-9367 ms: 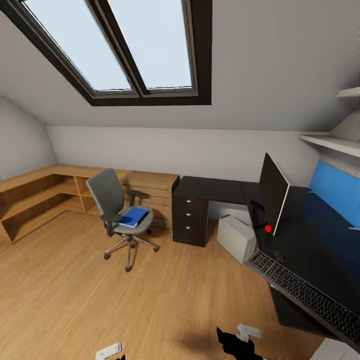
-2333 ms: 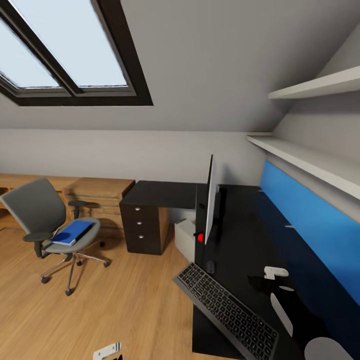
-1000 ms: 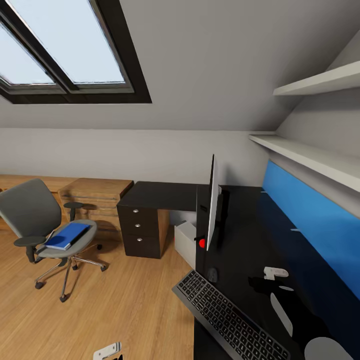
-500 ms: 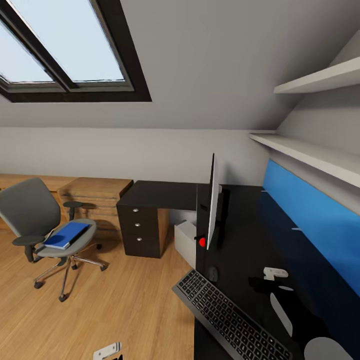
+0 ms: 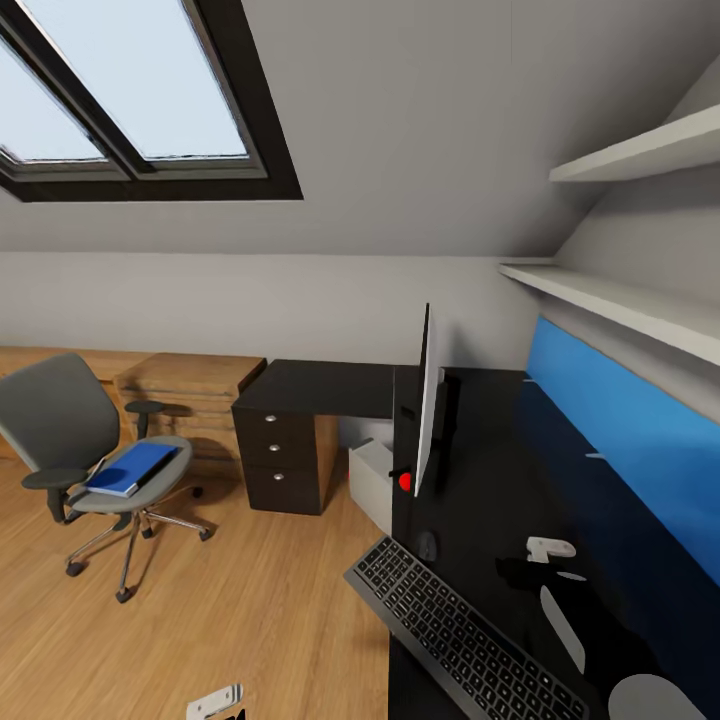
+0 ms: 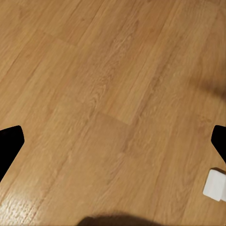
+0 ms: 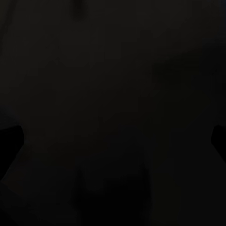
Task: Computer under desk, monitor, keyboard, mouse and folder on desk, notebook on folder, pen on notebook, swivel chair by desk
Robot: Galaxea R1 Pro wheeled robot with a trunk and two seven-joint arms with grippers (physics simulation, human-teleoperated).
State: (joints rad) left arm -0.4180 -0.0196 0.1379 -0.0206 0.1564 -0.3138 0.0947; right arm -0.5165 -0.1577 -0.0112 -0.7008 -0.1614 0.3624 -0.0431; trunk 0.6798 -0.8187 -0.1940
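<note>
Left wrist view shows our left tool [image 6: 113,141] spread wide over the wood floor [image 6: 108,94]; our right tool [image 7: 113,136] is likewise open above the black counter [image 5: 500,470]. On that counter we see the keyboard [image 5: 460,632], the mouse [image 5: 427,545] just beyond it, and the monitor [image 5: 427,400] edge-on. Well apart, the blue folder [image 5: 130,468] lies on the swivel chair [image 5: 85,455]. We see the computer [image 5: 371,480] under the counter.
</note>
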